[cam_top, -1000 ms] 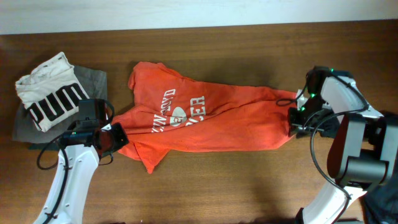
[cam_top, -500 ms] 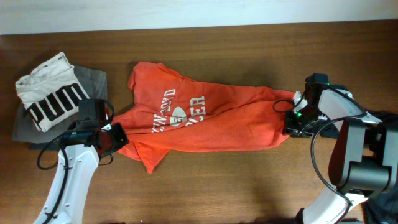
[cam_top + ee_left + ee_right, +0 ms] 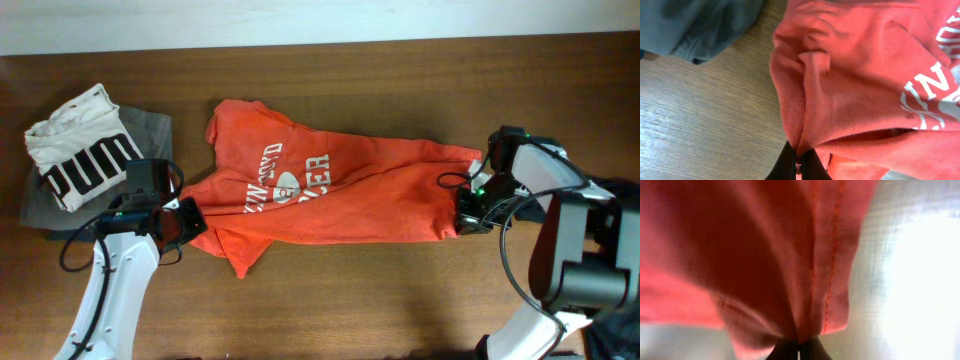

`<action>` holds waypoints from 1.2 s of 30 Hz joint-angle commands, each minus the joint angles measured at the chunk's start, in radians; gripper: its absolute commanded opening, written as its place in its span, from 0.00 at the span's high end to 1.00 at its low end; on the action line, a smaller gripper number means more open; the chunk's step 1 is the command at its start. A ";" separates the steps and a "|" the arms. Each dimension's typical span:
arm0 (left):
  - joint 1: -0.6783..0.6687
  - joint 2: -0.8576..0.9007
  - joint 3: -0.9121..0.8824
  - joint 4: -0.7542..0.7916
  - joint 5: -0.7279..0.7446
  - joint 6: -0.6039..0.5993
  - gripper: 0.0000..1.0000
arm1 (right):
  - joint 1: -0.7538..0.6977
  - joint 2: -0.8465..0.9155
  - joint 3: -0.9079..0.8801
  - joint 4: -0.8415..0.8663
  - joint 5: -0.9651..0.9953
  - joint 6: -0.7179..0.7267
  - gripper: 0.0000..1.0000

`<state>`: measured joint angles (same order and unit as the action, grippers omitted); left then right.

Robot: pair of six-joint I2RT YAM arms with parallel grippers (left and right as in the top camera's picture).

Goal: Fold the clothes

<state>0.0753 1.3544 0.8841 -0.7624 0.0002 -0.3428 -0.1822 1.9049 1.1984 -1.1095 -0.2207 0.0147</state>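
Currently pinching rumpled red-orange T-shirt (image 3: 330,195) at bunched end with left claw (image 3: 799,167), at hem with right claw (image 3: 799,352); lying stretched along counter (image 3: 350,300).

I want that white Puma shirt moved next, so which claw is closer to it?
Left. The left claw pinches the orange T-shirt close beside the white PUMA shirt; the right claw grips the T-shirt's opposite end, far from it.

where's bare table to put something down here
Bare table runs along the near side of the T-shirt, between left gripper and right gripper; a narrower strip lies along its far side. Crowded: the left end, around the PUMA shirt.
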 commanded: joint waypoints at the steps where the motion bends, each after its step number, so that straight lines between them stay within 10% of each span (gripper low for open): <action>1: 0.003 -0.022 0.055 -0.016 0.084 0.066 1.00 | 0.005 -0.179 0.117 -0.068 -0.019 0.005 0.96; 21: 0.089 -0.219 0.889 -0.423 0.090 0.158 1.00 | 0.005 -0.639 1.000 -0.455 0.212 0.084 0.96; 36: 0.126 -0.184 1.074 -0.443 0.091 0.158 1.00 | 0.005 -0.552 1.191 -0.458 0.371 0.151 0.96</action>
<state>0.1925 1.0882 1.9587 -1.2182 0.0803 -0.2012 -0.1814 1.2606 2.3966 -1.5658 0.1081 0.1535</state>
